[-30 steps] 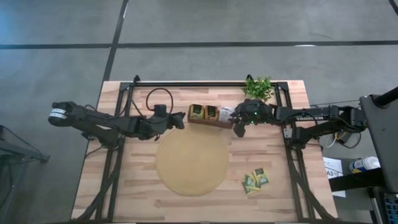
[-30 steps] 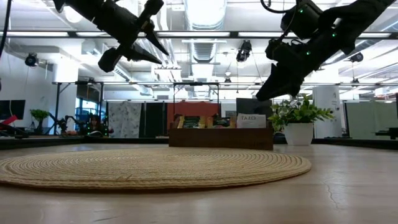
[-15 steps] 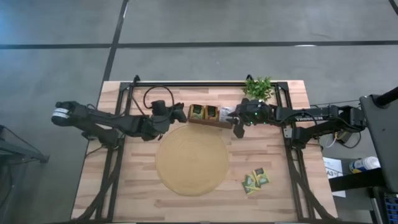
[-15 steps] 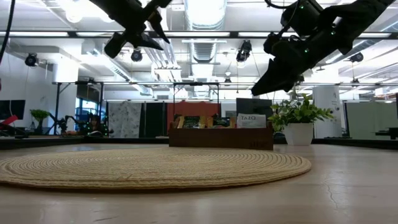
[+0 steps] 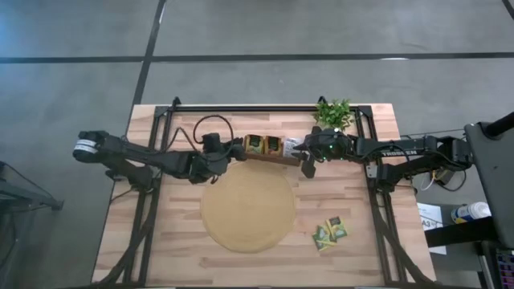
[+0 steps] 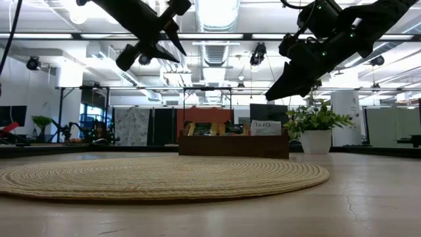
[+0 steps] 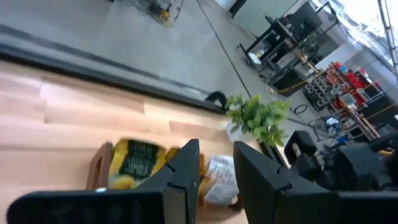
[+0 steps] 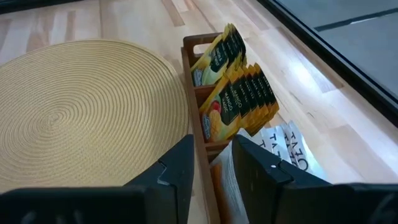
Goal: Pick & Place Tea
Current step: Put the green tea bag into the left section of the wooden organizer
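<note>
From my station I see both arms raised above the far half of the table (image 5: 169,241). The left gripper (image 5: 238,149) hangs at the left end of the dark tray (image 5: 271,157), its fingers (image 7: 186,171) parted by a narrow gap with nothing between them. The right gripper (image 5: 307,167) hangs at the tray's right end, just off its near edge; its fingers (image 8: 177,165) also stand slightly apart and hold nothing. The tray sits at the far edge of the round woven mat (image 5: 249,210), touching or just beside it. Yellow tea sachets (image 8: 233,102) stand upright in its left and middle compartments, and white sachets (image 8: 289,152) fill the right one, leaning outward. A small loose cluster of green and yellow sachets (image 5: 330,233) lies flat on the bare wood to the right of the mat, toward the near side, well apart from the tray. A potted green plant (image 5: 334,113) stands at the table's far edge, just beyond the right gripper. The mat carries nothing.
</note>
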